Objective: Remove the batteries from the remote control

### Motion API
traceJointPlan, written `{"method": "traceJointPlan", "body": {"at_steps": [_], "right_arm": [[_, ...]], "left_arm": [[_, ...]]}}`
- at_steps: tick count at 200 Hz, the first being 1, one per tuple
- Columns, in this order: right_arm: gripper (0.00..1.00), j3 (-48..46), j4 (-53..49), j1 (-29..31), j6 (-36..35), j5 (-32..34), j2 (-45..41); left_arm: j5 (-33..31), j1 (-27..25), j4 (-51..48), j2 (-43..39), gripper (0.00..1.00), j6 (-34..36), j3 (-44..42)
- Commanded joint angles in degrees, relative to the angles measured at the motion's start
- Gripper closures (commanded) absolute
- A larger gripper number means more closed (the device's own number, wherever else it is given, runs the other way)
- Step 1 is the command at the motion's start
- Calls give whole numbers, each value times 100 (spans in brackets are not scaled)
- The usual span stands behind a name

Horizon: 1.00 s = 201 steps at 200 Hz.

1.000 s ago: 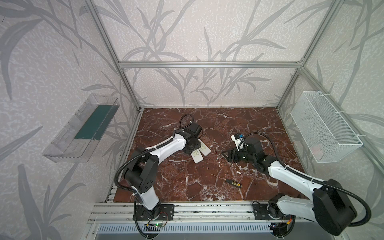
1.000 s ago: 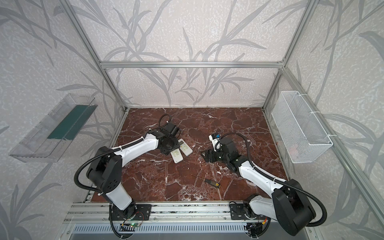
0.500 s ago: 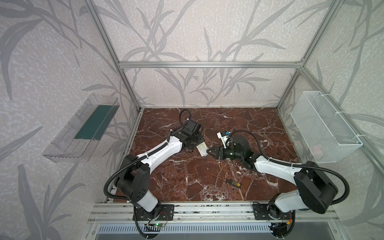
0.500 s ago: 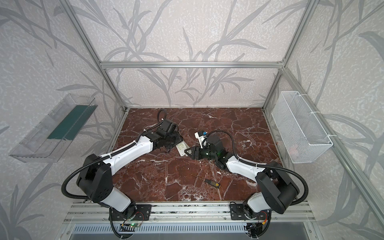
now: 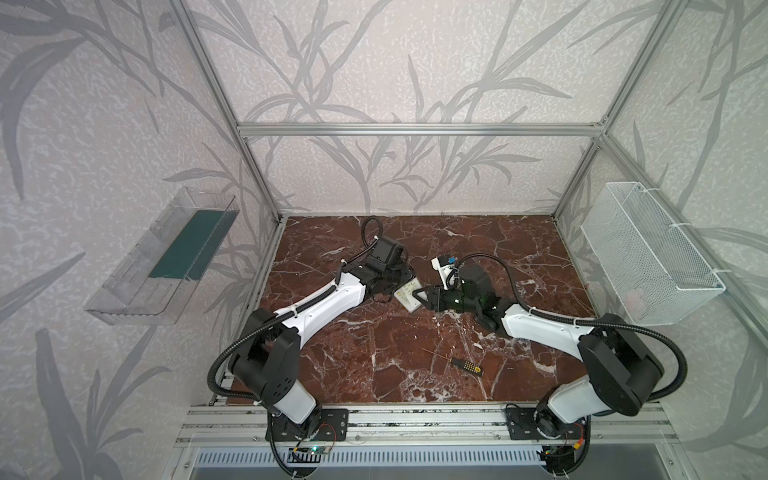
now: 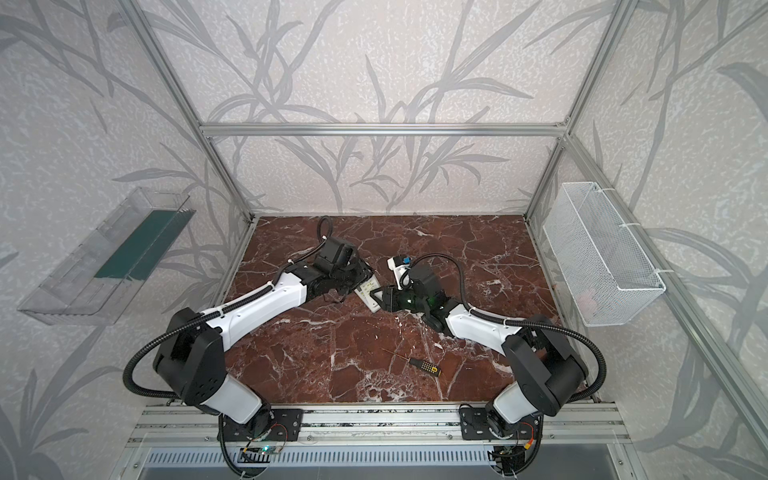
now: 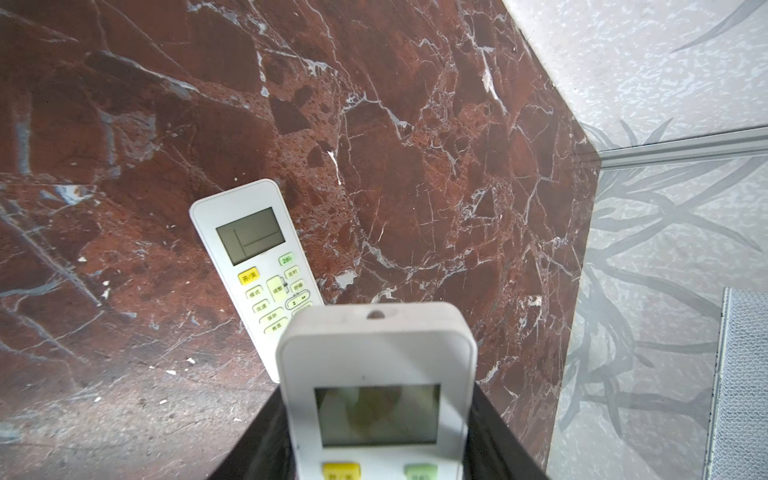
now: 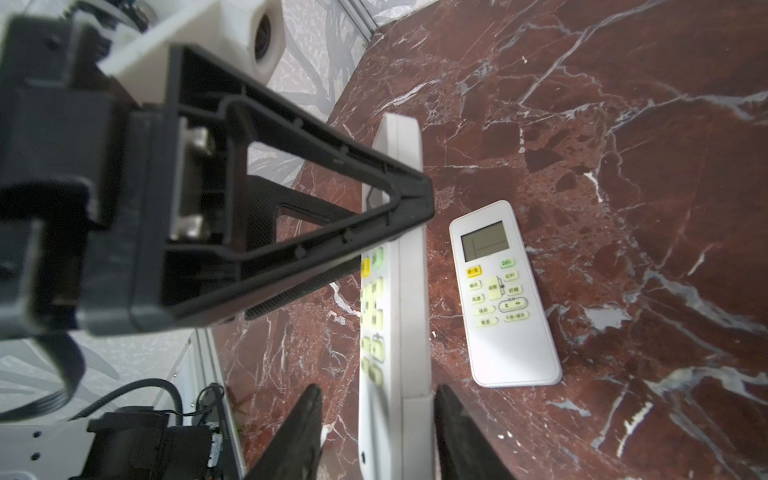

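At the middle of the bench [image 5: 519,249], well clear of every edge, our left jaws clamp the remote [image 8: 395,332], turned on edge. Our right jaws straddle its other end, not yet closed. We cannot see the batteries. A second remote [image 8: 503,299] lies flat just beside it. The screwdriver [image 5: 467,365] is well apart, toward the front.

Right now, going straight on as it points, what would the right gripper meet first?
The held remote, already between its jaws; further along it, the right gripper would probably reach the left gripper clamped there, though depth is unclear.
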Motion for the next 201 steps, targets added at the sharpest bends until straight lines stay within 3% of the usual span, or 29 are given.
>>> {"method": "traceJointPlan", "body": {"at_steps": [1, 52, 83, 93, 104, 118, 123, 150, 201], "right_arm": [[63, 163, -9, 32, -75, 65, 80], [79, 163, 89, 32, -191, 79, 67], [89, 261, -230, 45, -701, 174, -14], [90, 306, -423, 63, -953, 255, -62], [92, 362, -722, 102, -1262, 430, -140], [92, 415, -1105, 166, -1774, 837, -275], [92, 424, -1231, 210, -1977, 1011, -331], [92, 297, -1531, 551, -3082, 2279, -685], [93, -304, -685, 1185, -4897, 4412, -1133]], "left_arm": [[52, -28, 230, -223, 59, -130, 35], [92, -28, 441, -211, 59, -220, 28], [147, -34, 444, -152, 57, -195, 108], [176, -30, 428, -130, 48, -158, 142], [182, -30, 365, -113, 25, -92, 187], [198, -34, 153, -95, 4, 33, 326], [184, -34, 37, -81, 1, 98, 401], [106, -23, -602, -20, 1, 329, 772], [291, -26, -793, -33, 5, 299, 852]]}}
